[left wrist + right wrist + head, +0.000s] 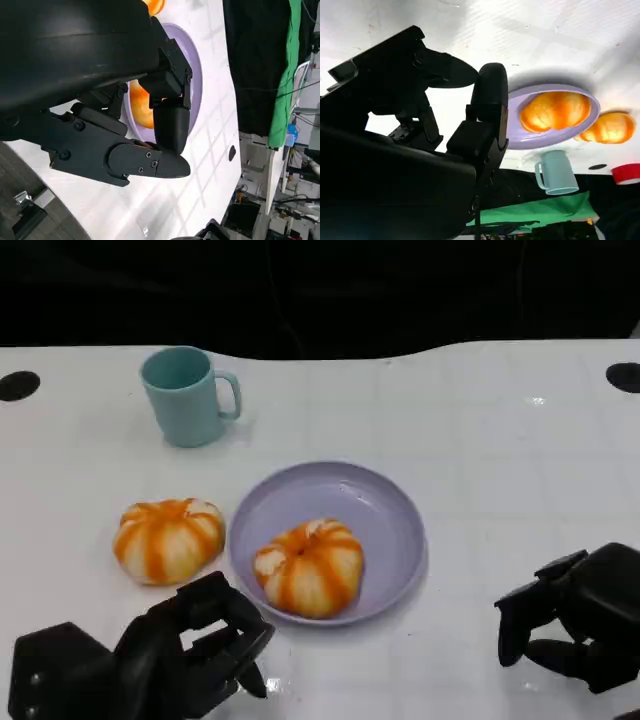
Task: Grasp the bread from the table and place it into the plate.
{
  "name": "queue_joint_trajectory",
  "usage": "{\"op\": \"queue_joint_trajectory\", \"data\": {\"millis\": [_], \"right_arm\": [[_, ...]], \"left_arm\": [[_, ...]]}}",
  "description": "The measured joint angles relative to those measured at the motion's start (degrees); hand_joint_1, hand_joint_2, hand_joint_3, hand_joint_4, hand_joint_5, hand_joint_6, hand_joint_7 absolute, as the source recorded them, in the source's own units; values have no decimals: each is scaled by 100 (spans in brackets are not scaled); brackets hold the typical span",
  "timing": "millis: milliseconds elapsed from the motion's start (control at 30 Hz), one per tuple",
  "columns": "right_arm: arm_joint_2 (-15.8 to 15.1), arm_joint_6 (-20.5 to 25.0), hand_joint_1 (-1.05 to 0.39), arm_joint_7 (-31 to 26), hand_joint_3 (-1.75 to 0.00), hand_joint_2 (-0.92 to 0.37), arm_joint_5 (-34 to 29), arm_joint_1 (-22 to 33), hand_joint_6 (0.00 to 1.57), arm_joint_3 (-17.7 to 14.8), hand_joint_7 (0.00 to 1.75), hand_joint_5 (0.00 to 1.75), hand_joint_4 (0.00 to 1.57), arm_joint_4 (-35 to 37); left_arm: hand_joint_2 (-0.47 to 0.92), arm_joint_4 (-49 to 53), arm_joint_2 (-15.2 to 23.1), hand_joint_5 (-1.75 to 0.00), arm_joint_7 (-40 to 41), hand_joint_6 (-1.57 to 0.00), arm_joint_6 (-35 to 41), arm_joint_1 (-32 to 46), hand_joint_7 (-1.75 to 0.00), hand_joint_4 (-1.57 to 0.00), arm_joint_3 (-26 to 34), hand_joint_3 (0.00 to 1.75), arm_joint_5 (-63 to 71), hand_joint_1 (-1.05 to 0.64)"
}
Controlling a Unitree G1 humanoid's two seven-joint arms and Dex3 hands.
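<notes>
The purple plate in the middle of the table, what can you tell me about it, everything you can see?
The plate is round, pale lavender and shallow, with a low raised rim; it looks like smooth plastic. It sits flat on the white table, right way up. One orange-and-white striped bread roll lies inside it, toward the near rim. A second roll lies on the table just outside its left edge, and a teal mug stands beyond. Neither hand touches it.

Two round buns of bread are sitting on the white table — both pale cream with orange stripes running down from a dimpled top. One bread (pixel 309 567) is lying inside the lilac plate (pixel 385 505), toward its near-left side; the other bread (pixel 169 539) is resting just left of the plate, apart from its rim.
</notes>
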Motion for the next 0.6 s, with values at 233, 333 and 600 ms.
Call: {"op": "queue_joint_trajectory", "data": {"millis": [233,333,600], "right_arm": [[208,-215,-16,-451,-108,-48,-229,-28,78,161,142,175,87,407],[276,-343,-17,-691,-110,-48,-307,-104,77,181,147,175,87,640],[388,-535,-16,-976,-113,-47,-380,-293,74,258,151,175,87,1041]], "left_arm": [[92,48,43,-175,-8,-71,-5,-36,-145,-74,44,31,-10,-54],[92,124,88,-175,-16,-71,-52,-93,-145,-74,57,31,-9,-54],[92,269,98,-175,-35,-68,-53,-200,-150,-72,114,31,-60,-53]]}}
